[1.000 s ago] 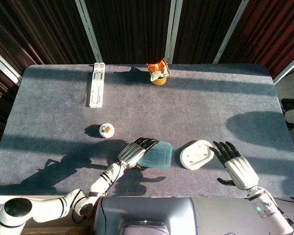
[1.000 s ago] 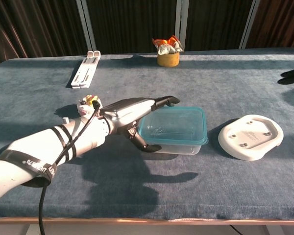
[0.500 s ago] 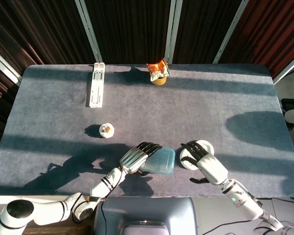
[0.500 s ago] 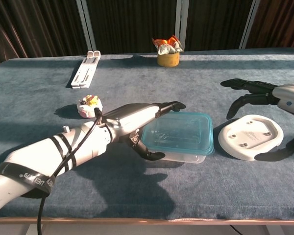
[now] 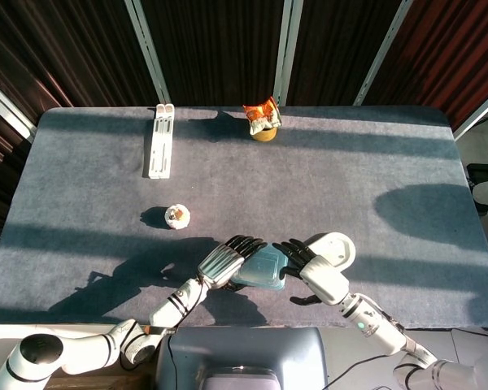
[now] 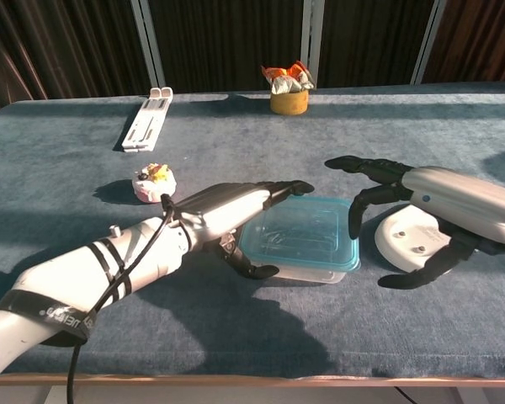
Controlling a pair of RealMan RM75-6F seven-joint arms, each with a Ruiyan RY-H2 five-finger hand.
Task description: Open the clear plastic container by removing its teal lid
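Observation:
The clear plastic container [image 5: 263, 268] [image 6: 300, 241] with its teal lid [image 6: 303, 229] on lies near the table's front edge. My left hand [image 5: 225, 259] [image 6: 233, 208] grips its left side, fingers laid over the lid's left edge and thumb against the near left corner. My right hand [image 5: 311, 269] [image 6: 442, 199] hovers just right of the container, open with fingers spread and curved. Its fingertips reach the lid's right edge; whether they touch it I cannot tell. The lid stays seated on the container.
A white round disc [image 5: 335, 248] [image 6: 410, 244] lies right of the container, partly under my right hand. A small cupcake-like item [image 5: 177, 215] [image 6: 154, 179] sits left, a white long case [image 5: 160, 140] at back left, and a snack cup [image 5: 262, 119] [image 6: 289, 88] at back centre.
My right hand has swept in from the right over the white disc to the lid's right edge. The left hand and container shifted slightly toward the front.

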